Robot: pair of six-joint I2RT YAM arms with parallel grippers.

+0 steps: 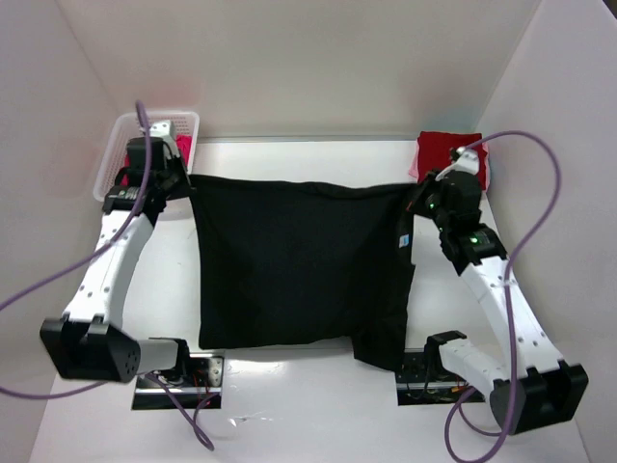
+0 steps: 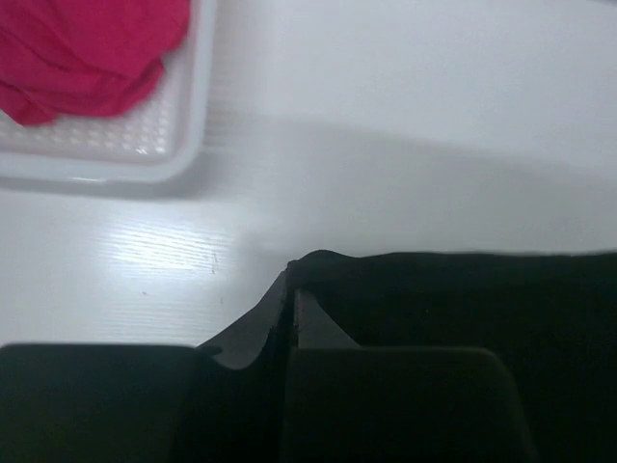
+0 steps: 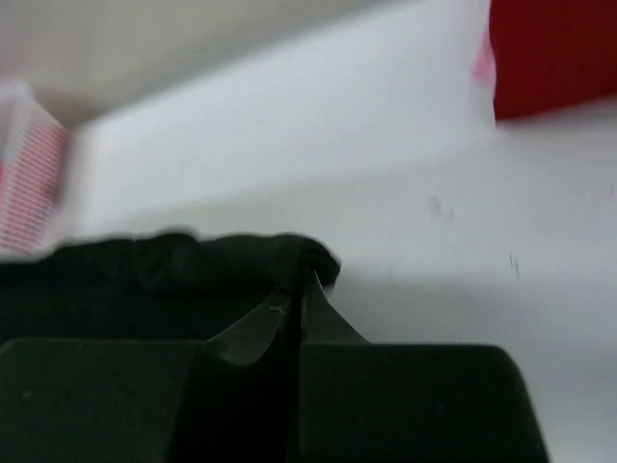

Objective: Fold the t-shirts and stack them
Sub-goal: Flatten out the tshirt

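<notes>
The left end effector (image 2: pixel 292 299) is closed tight, its two fingers pinched together on a corner of the black t-shirt (image 1: pixel 299 260). From there the cloth's far edge runs sideways, away from the fingers towards the right arm. The right end effector (image 3: pixel 301 289) is clamped just as tightly on the opposite corner of the same edge, where the fabric bunches into a small roll just ahead of its fingertips. Between the two end effectors that edge is drawn nearly straight. The rest of the garment spreads from both of them back towards the arm bases as a broad dark sheet, and its near corner on the right arm's side reaches lower than the rest of the hem. The sheet does not lie flat on the white tabletop (image 1: pixel 308 405); its far edge is held up well above it. Ahead of the left end effector and off to its outer side stands a white mesh basket (image 1: pixel 111 164), close by but not touching the fingers, with the magenta-pink t-shirt (image 2: pixel 87 48) crumpled inside it. Ahead of the right end effector and to its outer side lies the dark red t-shirt (image 3: pixel 549 53), apart from the black cloth, with bare tabletop between them.
</notes>
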